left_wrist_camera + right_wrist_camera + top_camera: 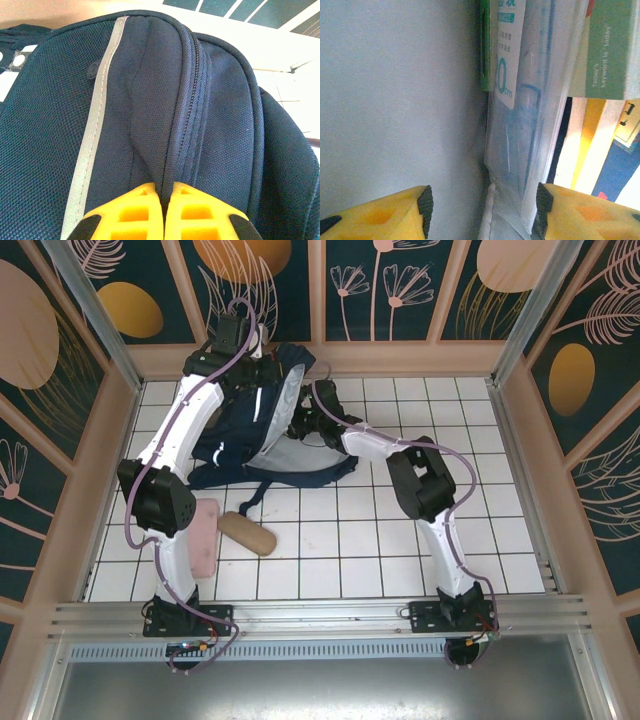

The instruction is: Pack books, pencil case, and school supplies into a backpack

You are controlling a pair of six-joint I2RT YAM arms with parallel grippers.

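backpack (210, 115) fabric pinched in left fingers (125, 217), right fingers (380, 215) apart.

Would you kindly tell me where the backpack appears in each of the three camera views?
Top external: the backpack lies far centre-left on the table, mouth open, pale lining showing.
Left wrist: its navy outer fabric and zip, pinched by the shut left gripper.
Right wrist: its pale lining covers the left side, beside the clear packet.
Shared landmark: the pale lining, seen from above and by the right wrist.

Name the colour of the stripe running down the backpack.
Pale grey stripe, clearest in left wrist view.
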